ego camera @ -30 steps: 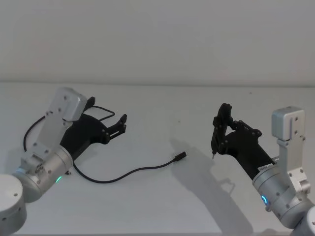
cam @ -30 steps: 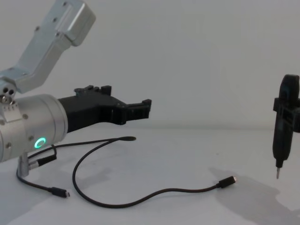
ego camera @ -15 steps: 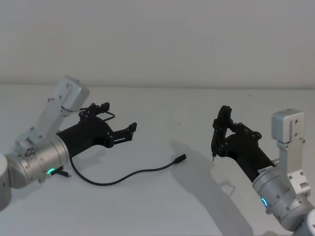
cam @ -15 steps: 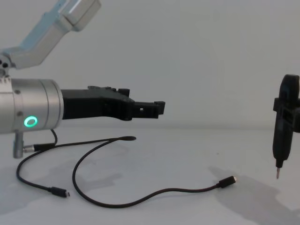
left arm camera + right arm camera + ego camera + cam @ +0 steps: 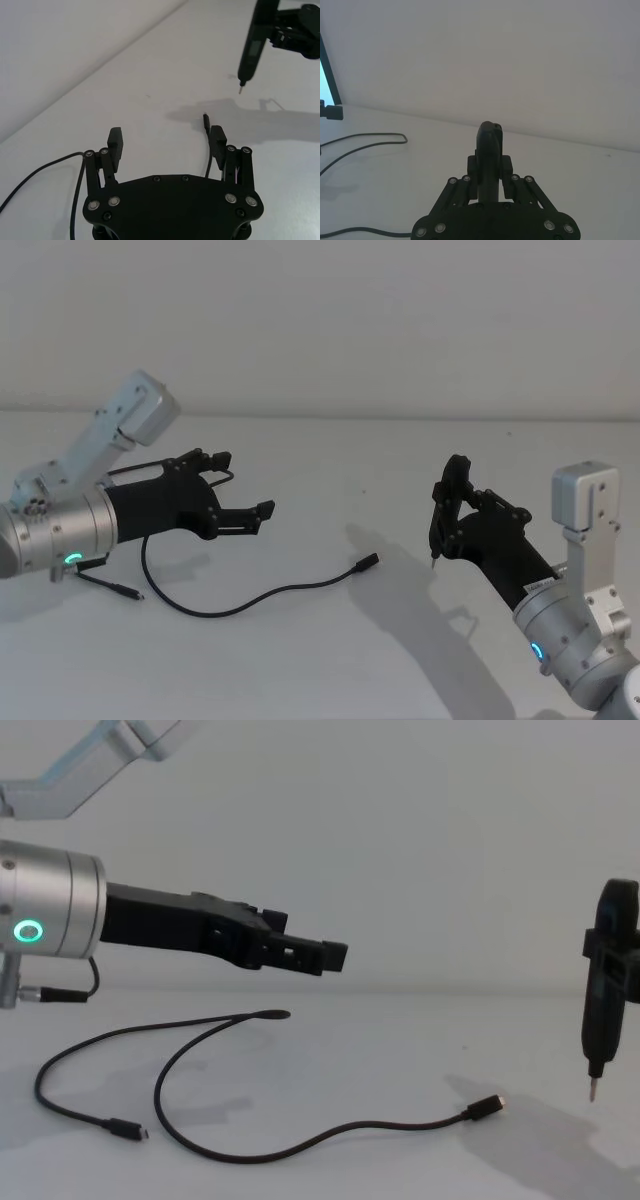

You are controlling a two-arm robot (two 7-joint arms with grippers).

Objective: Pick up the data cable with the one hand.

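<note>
The data cable (image 5: pixel 250 597) lies loosely curved on the white table, its small metal-tipped plug (image 5: pixel 366 561) pointing right. From the chest, the data cable (image 5: pixel 300 1148) loops back to a far bend, and the plug (image 5: pixel 488 1106) lies right of centre. My left gripper (image 5: pixel 243 483), black on a silver wrist with a green ring light, hovers open and empty above the cable's left part. From its wrist, the left gripper (image 5: pixel 165 132) frames bare table, with the plug (image 5: pixel 205 120) just past one finger. My right gripper (image 5: pixel 452 512) is shut on a slim black pointed tool (image 5: pixel 606 982).
The white table (image 5: pixel 320 660) runs back to a plain white wall (image 5: pixel 320 320). A short black cable (image 5: pixel 90 982) hangs from my left wrist. The tool's tip (image 5: pixel 592 1092) hangs just above the table at the right, and open surface lies between the two arms.
My left arm has swung round. Its gripper now points level toward the right, still above the cable. The right arm and the cable have not moved.
</note>
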